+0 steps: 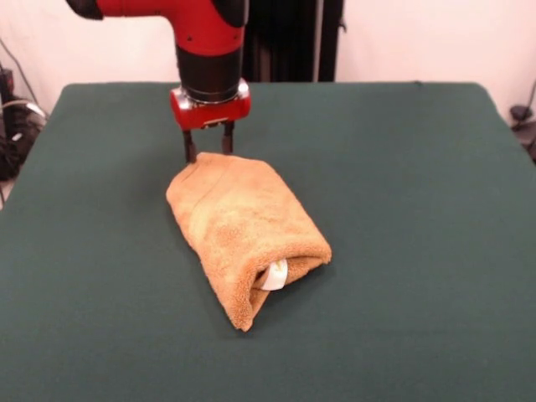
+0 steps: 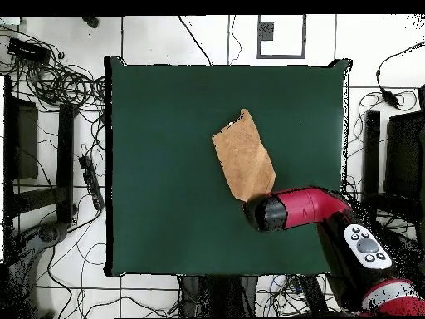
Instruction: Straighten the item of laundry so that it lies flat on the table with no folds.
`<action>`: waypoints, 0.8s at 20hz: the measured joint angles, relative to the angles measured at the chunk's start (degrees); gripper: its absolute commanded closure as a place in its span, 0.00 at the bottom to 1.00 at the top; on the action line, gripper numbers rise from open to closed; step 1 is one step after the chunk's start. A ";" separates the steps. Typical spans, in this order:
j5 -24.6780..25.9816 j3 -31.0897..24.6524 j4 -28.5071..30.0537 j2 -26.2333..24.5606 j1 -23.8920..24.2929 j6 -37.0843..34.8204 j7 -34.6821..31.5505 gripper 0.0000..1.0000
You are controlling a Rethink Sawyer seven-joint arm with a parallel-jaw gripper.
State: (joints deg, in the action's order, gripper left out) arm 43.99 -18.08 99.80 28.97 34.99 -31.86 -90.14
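The item of laundry (image 1: 243,230) is a golden-tan terry towel folded over into a thick bundle on the dark green table (image 1: 402,167). A small white tag (image 1: 275,275) peeks out of its open near end. In the overhead view the towel (image 2: 243,156) lies right of the table's (image 2: 158,166) middle as a narrow slanted shape. My gripper (image 1: 208,153) hangs straight down at the towel's far end. It is open, with its two dark fingertips (image 1: 190,152) low on either side of the far edge. In the overhead view the arm's wrist (image 2: 267,212) covers the gripper.
The red arm (image 2: 311,206) comes in from the table's edge beside the towel. Cables and dark stands (image 2: 50,83) lie on the floor around the table.
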 measured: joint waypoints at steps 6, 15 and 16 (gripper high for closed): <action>0.82 -0.16 -0.43 -0.74 -0.03 -0.07 -0.01 0.00; 1.60 -0.16 -0.46 -0.68 -0.31 -0.08 -0.01 0.00; 1.72 -0.16 -0.45 -0.67 -0.35 -0.08 -0.01 0.00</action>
State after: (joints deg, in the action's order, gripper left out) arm 45.71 -18.24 99.35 28.30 34.64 -31.94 -90.15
